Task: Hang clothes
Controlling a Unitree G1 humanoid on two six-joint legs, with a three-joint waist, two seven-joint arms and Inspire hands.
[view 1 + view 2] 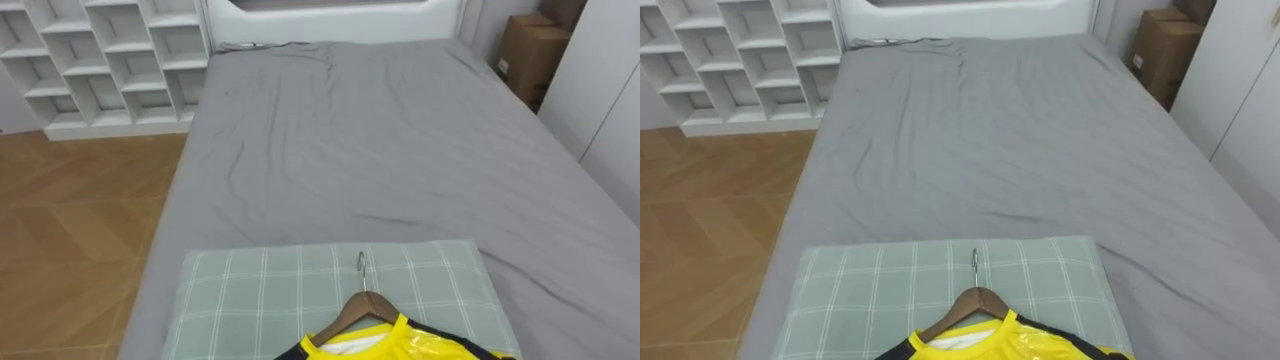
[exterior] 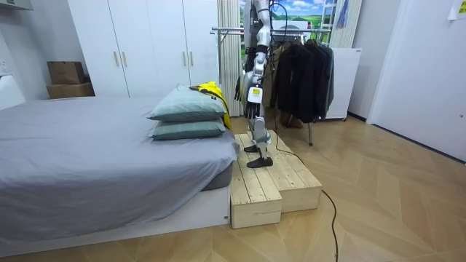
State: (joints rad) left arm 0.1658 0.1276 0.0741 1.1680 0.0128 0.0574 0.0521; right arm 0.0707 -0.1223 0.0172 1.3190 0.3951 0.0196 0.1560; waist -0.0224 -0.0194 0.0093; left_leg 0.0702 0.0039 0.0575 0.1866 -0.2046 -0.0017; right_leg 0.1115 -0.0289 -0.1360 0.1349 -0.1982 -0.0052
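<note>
A yellow shirt with black trim (image 1: 400, 345) lies on a wooden hanger (image 1: 362, 303) whose metal hook (image 1: 361, 266) points up the bed. Both rest on the top green checked pillow (image 1: 260, 300), at the near end of the bed. In the room view the yellow shirt (image 2: 212, 93) shows on the stacked pillows (image 2: 188, 109), right in front of me. I stand on a wooden platform (image 2: 266, 182) at that end of the bed and face it. My left hand (image 2: 252, 109) hangs at my side, and my right hand (image 2: 238, 92) hangs on the far side, beside the shirt.
The grey bed (image 1: 380, 150) stretches ahead to a white headboard (image 1: 330, 20). White cube shelves (image 1: 100, 60) stand at the left and a cardboard box (image 1: 530, 55) at the right. A clothes rack (image 2: 291, 33) with dark garments (image 2: 302, 76) stands behind me.
</note>
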